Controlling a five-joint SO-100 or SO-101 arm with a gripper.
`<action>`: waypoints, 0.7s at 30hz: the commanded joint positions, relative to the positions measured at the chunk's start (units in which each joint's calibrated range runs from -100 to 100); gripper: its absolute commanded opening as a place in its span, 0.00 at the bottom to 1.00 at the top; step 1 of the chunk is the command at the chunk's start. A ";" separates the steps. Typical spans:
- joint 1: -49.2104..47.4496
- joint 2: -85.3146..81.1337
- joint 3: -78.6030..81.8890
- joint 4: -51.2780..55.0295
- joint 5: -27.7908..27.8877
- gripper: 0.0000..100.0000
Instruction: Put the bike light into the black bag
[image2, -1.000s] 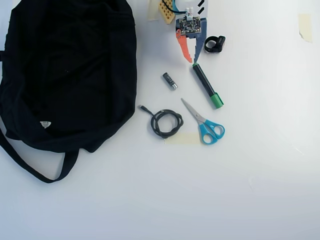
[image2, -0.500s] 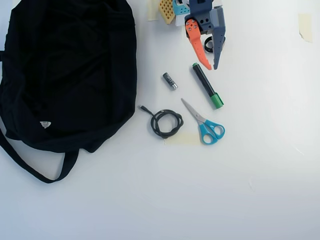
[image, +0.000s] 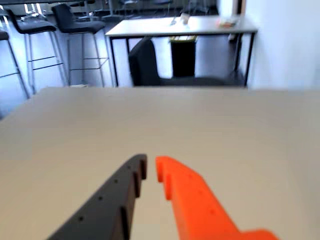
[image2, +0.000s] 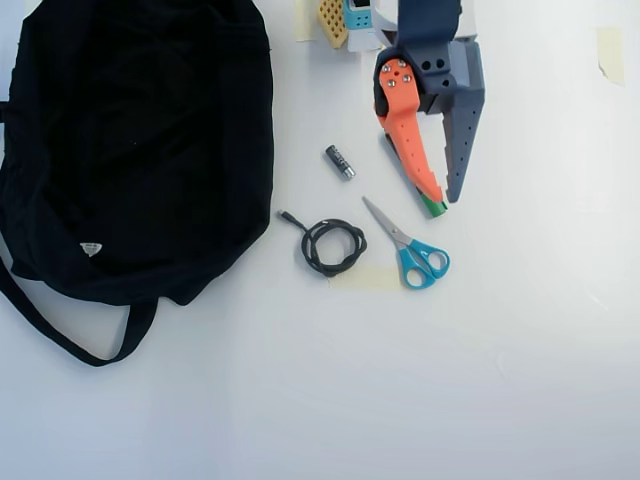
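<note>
The small black plastic bike light is no longer showing, presumably hidden under the arm at upper right. The orange-and-grey gripper (image2: 444, 199) is swinging lower over the green-capped marker (image2: 432, 207), fingers slightly parted, empty; the large black fabric bag (image2: 130, 140) is lying well left, so the pickup seems undone

A battery (image2: 340, 161), coiled cable (image2: 333, 247) and blue-handled scissors (image2: 409, 245) lie well apart.

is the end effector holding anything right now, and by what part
Nothing is held. The end effector shows only an empty gap between its fingertips in the wrist view.
</note>
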 joint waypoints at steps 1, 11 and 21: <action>2.20 7.35 -12.47 -0.78 0.64 0.02; 4.07 19.80 -23.88 -0.95 1.01 0.02; 3.48 17.89 -22.71 4.48 0.64 0.02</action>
